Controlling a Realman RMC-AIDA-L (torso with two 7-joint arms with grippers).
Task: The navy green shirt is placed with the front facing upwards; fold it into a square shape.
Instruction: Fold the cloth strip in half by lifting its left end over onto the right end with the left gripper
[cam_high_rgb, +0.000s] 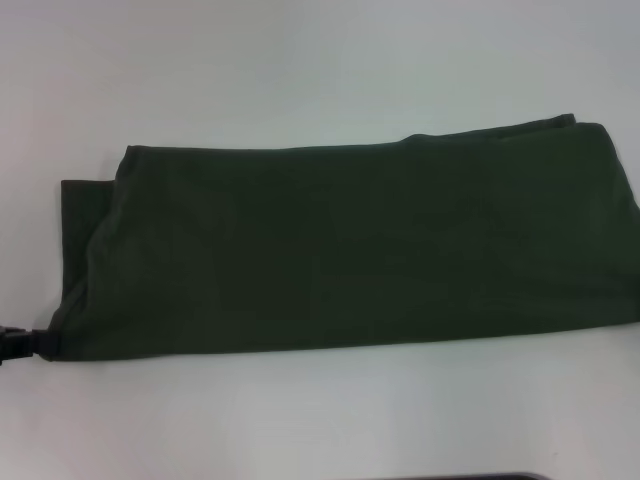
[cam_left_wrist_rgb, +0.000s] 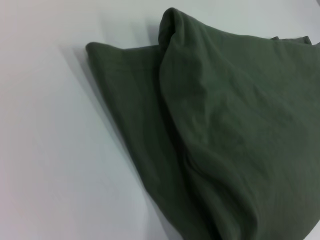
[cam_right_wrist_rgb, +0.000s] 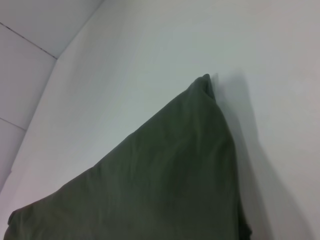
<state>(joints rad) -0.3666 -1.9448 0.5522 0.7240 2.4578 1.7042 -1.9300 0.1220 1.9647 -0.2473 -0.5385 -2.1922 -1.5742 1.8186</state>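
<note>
Folded into a long band, the navy green shirt (cam_high_rgb: 350, 250) spans the white table (cam_high_rgb: 300, 60). Left tool (cam_high_rgb: 25, 343) touches its near-left corner, grip unclear; next, fold ends together squarely.

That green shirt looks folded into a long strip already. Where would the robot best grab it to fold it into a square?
Probably at one short end of the green shirt, say the two corners at the robot's left. The strip lies flat and long across the white table, so lifting an end over the other halves it. The left end effector sits by that near corner; its layers are slightly offset.
</note>
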